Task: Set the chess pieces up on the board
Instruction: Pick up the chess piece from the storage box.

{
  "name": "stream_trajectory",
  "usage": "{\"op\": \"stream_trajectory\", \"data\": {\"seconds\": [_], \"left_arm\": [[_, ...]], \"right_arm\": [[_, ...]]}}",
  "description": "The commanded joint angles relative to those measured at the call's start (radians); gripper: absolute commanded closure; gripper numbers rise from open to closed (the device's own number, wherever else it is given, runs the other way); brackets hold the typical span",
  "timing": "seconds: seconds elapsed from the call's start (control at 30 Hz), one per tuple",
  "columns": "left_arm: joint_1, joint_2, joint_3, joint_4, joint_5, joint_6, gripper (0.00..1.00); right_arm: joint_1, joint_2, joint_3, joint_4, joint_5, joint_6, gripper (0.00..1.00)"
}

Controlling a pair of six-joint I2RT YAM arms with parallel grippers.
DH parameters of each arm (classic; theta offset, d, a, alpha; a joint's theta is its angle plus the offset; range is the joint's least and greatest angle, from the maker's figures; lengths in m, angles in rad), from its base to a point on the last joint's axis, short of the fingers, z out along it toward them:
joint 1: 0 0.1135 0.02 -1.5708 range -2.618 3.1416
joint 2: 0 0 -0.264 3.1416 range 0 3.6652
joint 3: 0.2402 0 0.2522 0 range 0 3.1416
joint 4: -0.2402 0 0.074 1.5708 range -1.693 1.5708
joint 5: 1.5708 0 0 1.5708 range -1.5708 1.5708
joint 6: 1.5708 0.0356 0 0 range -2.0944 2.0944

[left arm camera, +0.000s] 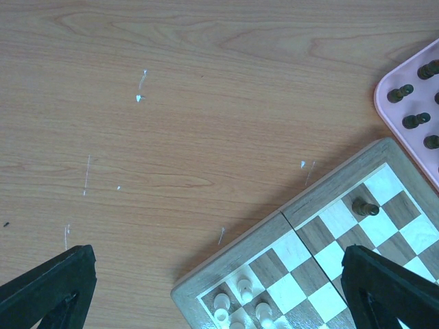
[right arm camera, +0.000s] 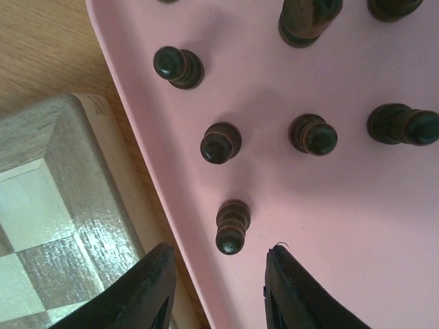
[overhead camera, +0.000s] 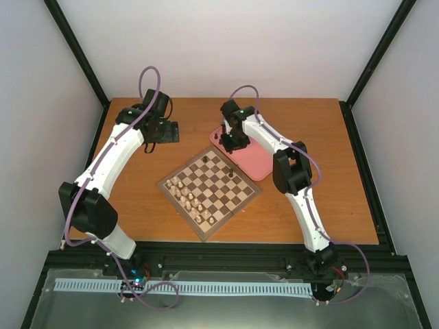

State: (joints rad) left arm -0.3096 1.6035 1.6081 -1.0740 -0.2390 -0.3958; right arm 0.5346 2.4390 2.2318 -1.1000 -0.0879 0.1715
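Note:
The board (overhead camera: 210,189) lies tilted in the table's middle, cream chessmen along its left side and two dark pieces (overhead camera: 206,160) on it. Several dark chess pieces (right arm camera: 221,142) stand on the pink tray (right arm camera: 357,205). My right gripper (right arm camera: 219,288) is open low over the tray's left edge, a dark pawn (right arm camera: 232,226) just ahead between its fingers. In the top view it (overhead camera: 234,140) hangs over the tray's far-left end. My left gripper (left arm camera: 216,291) is open and empty, high over the bare table; it (overhead camera: 164,131) sits left of the board.
The pink tray (overhead camera: 248,159) lies right behind the board, touching its far edge. In the left wrist view one dark piece (left arm camera: 365,208) stands on a board square and the tray corner (left arm camera: 405,82) shows with more dark pieces. Black frame posts edge the table.

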Motion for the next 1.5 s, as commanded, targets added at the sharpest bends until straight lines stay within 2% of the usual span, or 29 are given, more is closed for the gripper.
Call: {"op": "stream_trajectory", "data": {"seconds": [0.0,0.3,0.53,0.97,1.47], "left_arm": [[0.007,0.007,0.030,-0.012,-0.006,0.017,0.00],[0.007,0.012,0.034,-0.016,-0.005,0.018,0.00],[0.007,0.018,0.040,-0.018,-0.006,0.018,0.00],[0.007,0.021,0.034,-0.015,-0.005,0.017,0.00],[0.007,0.011,0.004,0.004,0.008,0.010,0.00]], "right_arm": [[0.007,0.042,0.024,-0.011,-0.007,-0.012,0.63],[0.007,0.059,0.030,0.000,0.019,-0.016,0.63],[0.006,0.077,0.037,0.002,0.026,-0.020,0.69],[0.007,0.063,0.040,-0.002,0.036,-0.034,0.89],[0.045,-0.142,-0.038,-0.019,0.075,-0.044,0.91]]}}
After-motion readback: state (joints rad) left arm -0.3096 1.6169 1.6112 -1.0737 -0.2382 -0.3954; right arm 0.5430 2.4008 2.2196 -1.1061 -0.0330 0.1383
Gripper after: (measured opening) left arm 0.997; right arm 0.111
